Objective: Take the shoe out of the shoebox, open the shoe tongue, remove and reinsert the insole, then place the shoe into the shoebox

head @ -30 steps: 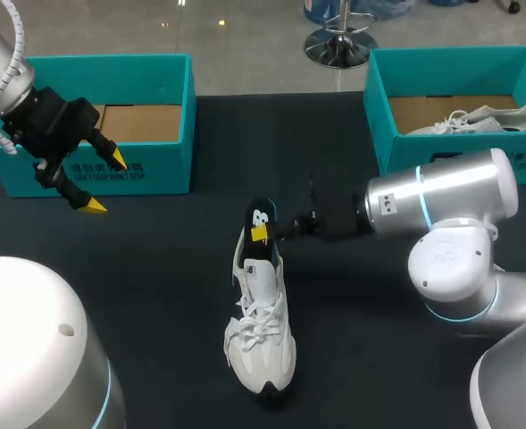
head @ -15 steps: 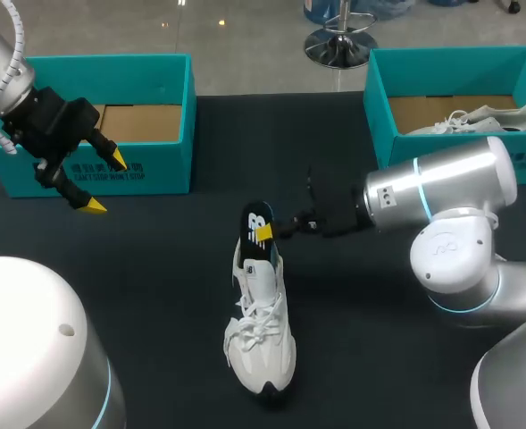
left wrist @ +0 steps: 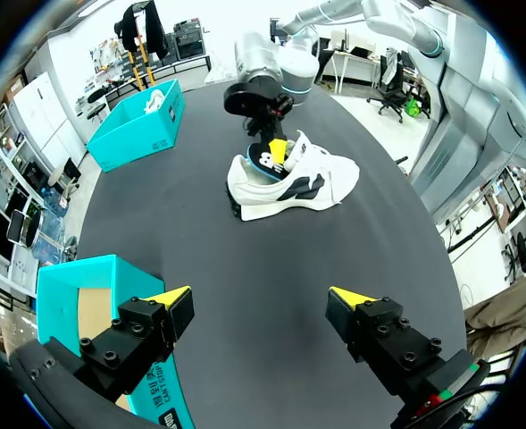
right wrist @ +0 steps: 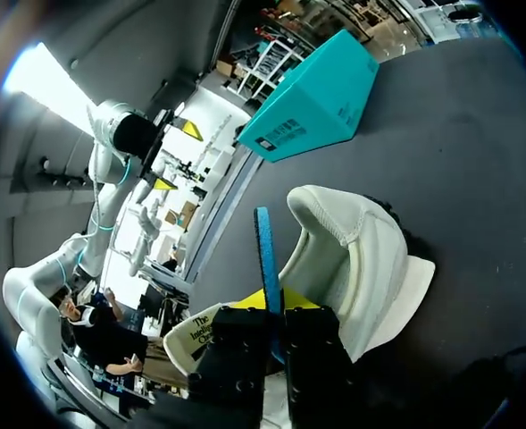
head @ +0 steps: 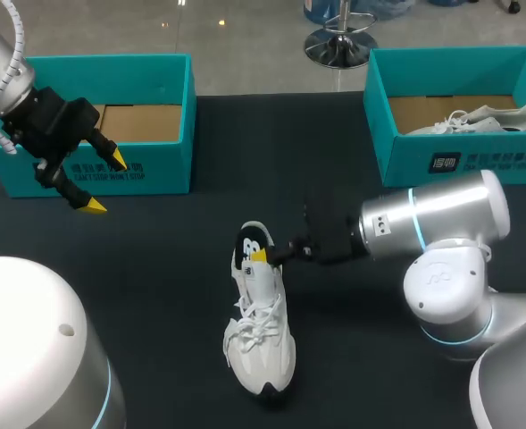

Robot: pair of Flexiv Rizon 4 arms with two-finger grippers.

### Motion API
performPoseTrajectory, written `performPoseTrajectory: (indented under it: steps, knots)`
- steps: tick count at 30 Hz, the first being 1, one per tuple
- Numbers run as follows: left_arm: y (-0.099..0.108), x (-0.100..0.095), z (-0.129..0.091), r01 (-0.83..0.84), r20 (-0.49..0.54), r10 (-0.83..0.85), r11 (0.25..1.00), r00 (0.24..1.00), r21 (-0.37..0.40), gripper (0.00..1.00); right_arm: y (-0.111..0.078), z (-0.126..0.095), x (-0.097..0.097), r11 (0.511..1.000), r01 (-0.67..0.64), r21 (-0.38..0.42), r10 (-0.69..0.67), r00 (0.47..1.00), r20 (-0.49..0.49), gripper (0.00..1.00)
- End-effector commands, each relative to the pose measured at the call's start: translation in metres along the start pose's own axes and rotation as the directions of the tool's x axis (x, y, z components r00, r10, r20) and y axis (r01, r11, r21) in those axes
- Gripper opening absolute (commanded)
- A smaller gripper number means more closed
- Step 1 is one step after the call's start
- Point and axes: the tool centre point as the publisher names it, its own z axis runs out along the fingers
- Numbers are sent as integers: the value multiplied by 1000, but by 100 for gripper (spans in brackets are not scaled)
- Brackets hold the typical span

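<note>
A white shoe (head: 261, 331) lies on the black table, toe toward me. A dark insole (head: 253, 243) with a white print sticks up out of its heel opening. My right gripper (head: 261, 256) is shut on the insole's raised end. In the right wrist view the insole (right wrist: 266, 259) stands edge-on between the fingers, beside the shoe's heel collar (right wrist: 352, 259). My left gripper (head: 104, 183) hangs open and empty in front of the left teal shoebox (head: 146, 170), far from the shoe (left wrist: 307, 179).
A second teal shoebox (head: 459, 161) at the back right holds another white shoe (head: 477, 118). The left box shows only its cardboard floor. My right arm's big joints (head: 450, 277) fill the table's right side.
My right gripper has shut on the insole. It has carried the insole's end a little nearer to me, lower over the heel. The left arm has kept still.
</note>
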Motion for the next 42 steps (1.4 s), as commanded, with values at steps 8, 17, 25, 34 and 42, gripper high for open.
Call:
performPoseTrajectory:
  steps: [8, 17, 25, 34, 42]
  knots:
    - [0, 0, 0, 0, -2, 0, 1000, 1000, -3, 100, 19, -5, 3, 999, 33, 8, -33, 999, 26, 82]
    - [0, 0, 0, 0, -2, 0, 1000, 1000, -3, 100, 35, -11, 0, 999, 53, 11, -54, 998, 46, 44]
    - [0, 0, 0, 0, -2, 0, 1000, 1000, -3, 100, 34, -15, -1, 999, 46, 14, -47, 997, 65, 15]
    - [0, 0, 0, 0, -2, 0, 1000, 1000, -3, 100, 36, -16, 0, 999, 48, 17, -49, 996, 70, 0]
    - [0, 0, 0, 0, -2, 0, 1000, 1000, -3, 100, 18, -4, -4, 999, 14, 32, -15, 999, 43, 0]
